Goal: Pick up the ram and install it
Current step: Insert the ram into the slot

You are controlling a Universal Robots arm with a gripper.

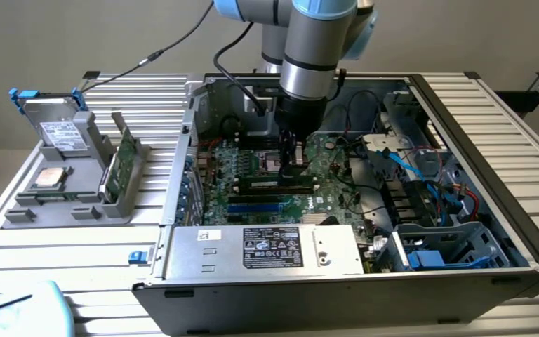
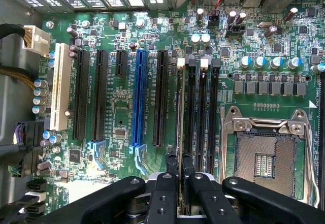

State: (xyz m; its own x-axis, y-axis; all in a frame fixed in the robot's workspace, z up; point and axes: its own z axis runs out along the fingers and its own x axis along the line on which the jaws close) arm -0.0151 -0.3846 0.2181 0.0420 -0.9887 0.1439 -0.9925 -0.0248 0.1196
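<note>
The ram [image 2: 180, 107] appears edge-on in the wrist view as a thin pale line. It runs along the memory slot closest to the long black expansion slots. My gripper [image 2: 180, 159] is shut on it, with the two black fingers [image 2: 171, 169] pinching its top edge near the middle. In the exterior view the gripper [image 1: 294, 167] reaches straight down into the open computer case. The ram [image 1: 271, 184] lies under it as a dark strip on the motherboard [image 1: 250, 168]. I cannot tell whether the stick sits fully in the slot.
The other black memory slots [image 2: 203, 112] and the open processor socket [image 2: 264, 155] lie beside the ram. On its other side are a blue slot [image 2: 138, 99] and black card slots. The power supply [image 1: 269, 249] fills the case's front left. A grey holder [image 1: 64, 189] outside carries a green card [image 1: 121, 165].
</note>
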